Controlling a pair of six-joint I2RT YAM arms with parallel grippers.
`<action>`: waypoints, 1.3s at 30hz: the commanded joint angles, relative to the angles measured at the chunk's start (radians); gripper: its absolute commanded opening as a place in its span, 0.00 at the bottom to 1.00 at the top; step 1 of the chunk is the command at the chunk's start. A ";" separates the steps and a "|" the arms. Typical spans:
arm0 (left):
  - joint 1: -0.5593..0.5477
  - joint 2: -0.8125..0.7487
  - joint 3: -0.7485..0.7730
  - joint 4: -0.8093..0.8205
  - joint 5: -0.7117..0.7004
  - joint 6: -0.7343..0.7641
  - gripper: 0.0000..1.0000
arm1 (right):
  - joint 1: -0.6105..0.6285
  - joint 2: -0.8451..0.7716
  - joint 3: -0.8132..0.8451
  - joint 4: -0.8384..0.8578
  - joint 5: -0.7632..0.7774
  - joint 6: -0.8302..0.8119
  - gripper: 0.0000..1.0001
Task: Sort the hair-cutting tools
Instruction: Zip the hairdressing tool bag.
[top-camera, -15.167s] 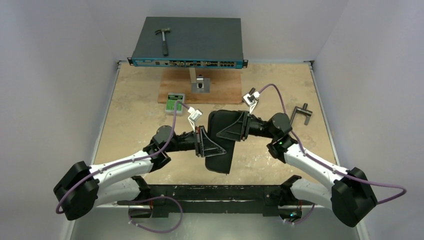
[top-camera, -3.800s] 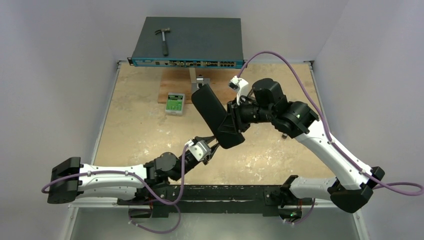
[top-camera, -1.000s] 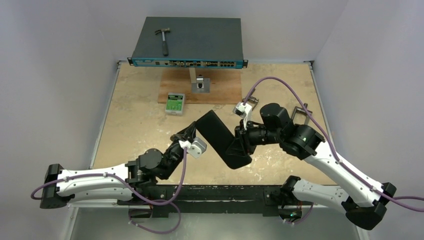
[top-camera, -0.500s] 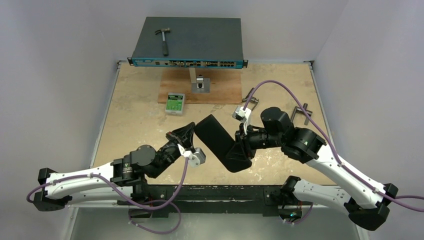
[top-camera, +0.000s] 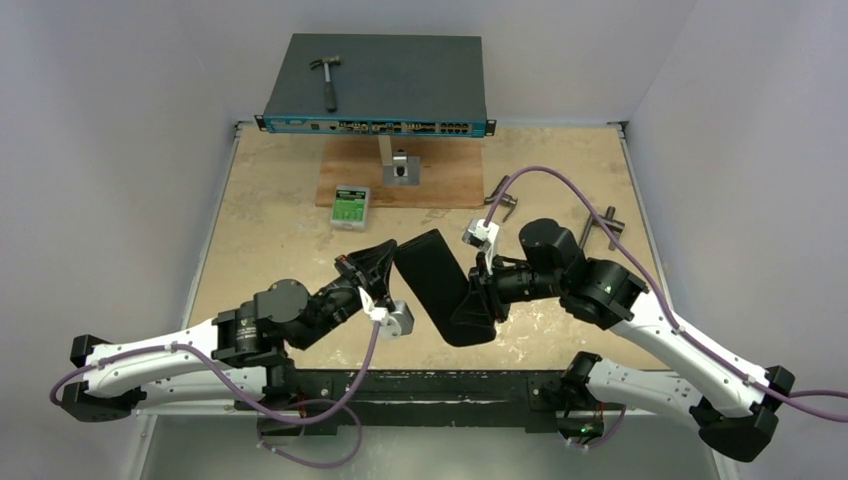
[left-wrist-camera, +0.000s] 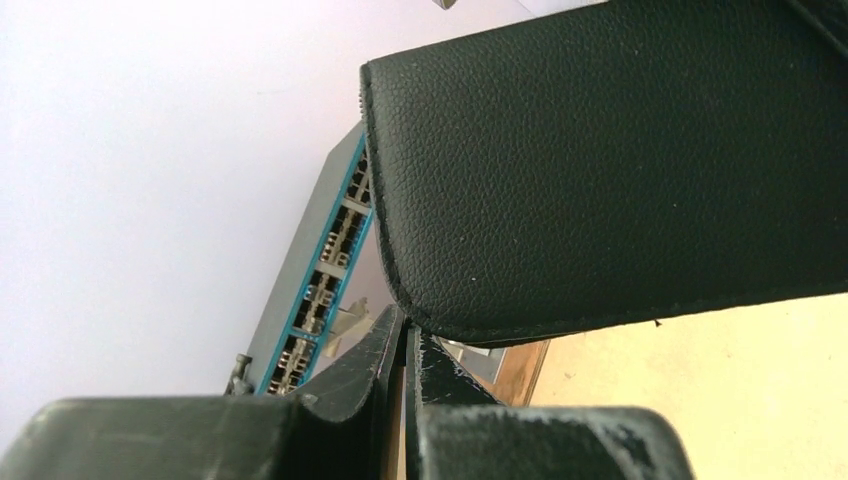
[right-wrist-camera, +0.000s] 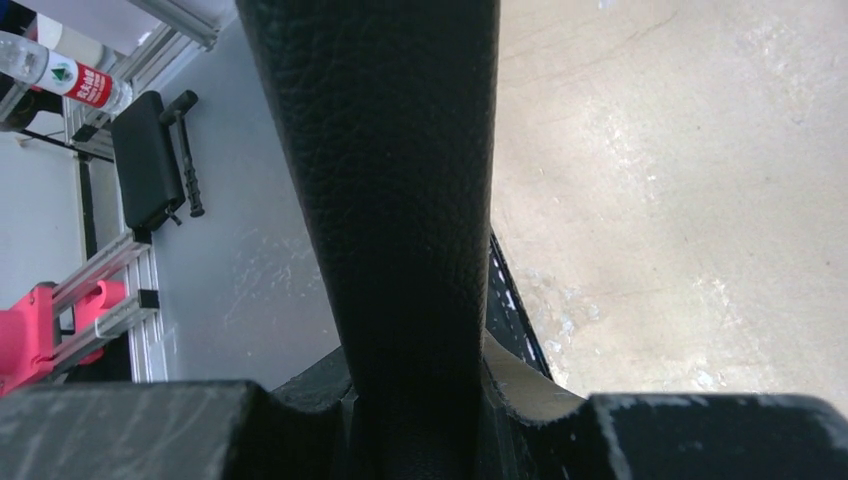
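A black leather pouch (top-camera: 440, 285) is held off the table at mid-front, tilted, and my right gripper (top-camera: 487, 290) is shut on its lower end. In the right wrist view the pouch (right-wrist-camera: 390, 180) runs up from between my right gripper's (right-wrist-camera: 420, 400) jaws. My left gripper (top-camera: 385, 255) is shut and empty, its tips right at the pouch's left edge. In the left wrist view my left gripper (left-wrist-camera: 405, 340) sits just under the pouch's (left-wrist-camera: 600, 170) rounded corner. No scissors, comb or hair clips are in view.
A network switch (top-camera: 375, 85) with a hammer (top-camera: 327, 80) on it stands at the back. A small green box (top-camera: 351, 207), a wooden board (top-camera: 445, 180) with a metal bracket (top-camera: 402, 168), and two grey T-handle tools (top-camera: 500, 200) (top-camera: 608, 228) lie behind the arms.
My left gripper has risen and closed in on the pouch's left edge. My right gripper has moved toward the front and slightly lower.
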 joint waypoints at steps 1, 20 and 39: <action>-0.003 -0.012 0.120 0.139 0.091 -0.023 0.00 | 0.003 0.006 -0.031 -0.069 0.026 0.029 0.00; 0.008 -0.189 -0.093 0.263 -0.302 -0.308 0.66 | 0.003 -0.065 -0.072 0.086 -0.033 0.039 0.00; 0.383 -0.098 0.170 -0.281 0.793 -1.263 1.00 | 0.064 -0.010 -0.004 0.027 -0.096 -0.094 0.00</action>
